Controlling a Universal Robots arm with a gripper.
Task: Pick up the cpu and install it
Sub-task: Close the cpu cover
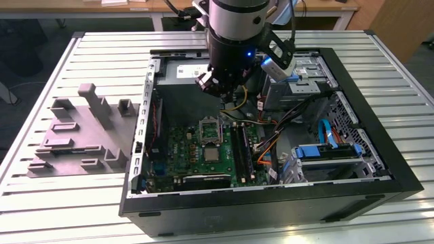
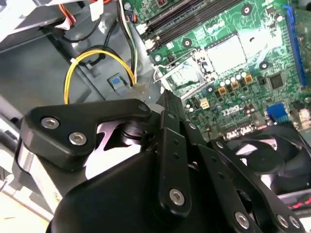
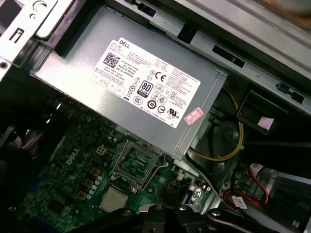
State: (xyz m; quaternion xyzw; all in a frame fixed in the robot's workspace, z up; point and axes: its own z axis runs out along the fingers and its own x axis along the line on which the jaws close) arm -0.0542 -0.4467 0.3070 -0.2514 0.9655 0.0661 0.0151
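So in the exterior view the arm hung over the open computer case (image 1: 379,168) on the slatted table (image 1: 68,203), with the claw (image 1: 218,86) up high over the back end of the motherboard (image 1: 180,152). A grey parts fixture (image 1: 81,137) sat on the table to the exterior view's left of the case. The cpu (image 1: 212,154) looked to me like the greyish square lying flat on the board, just beside the flipped-open socket frame (image 1: 210,129).

The second wrist view looked past the black linkage of the claw (image 2: 166,99) down at the board. The cpu (image 2: 226,51) showed as a pale square, well apart from the fingers, next to the frame (image 2: 182,77). A yellow cable (image 2: 97,56) looped nearby and a fan (image 2: 272,155) sat off to one side.

In the first wrist view, the power supply (image 3: 87,58) sat beyond the board, with the frame (image 3: 136,162) and the cpu (image 3: 112,199) beside it, and the claw (image 3: 165,211) at the picture's edge. It was fully shut, and it had nothing in it.

My guess: the chip was already sitting in its socket, so we were at the install end, not the pickup. With that frame open, finishing would call for a careful, square descent that stays clear of the cables.
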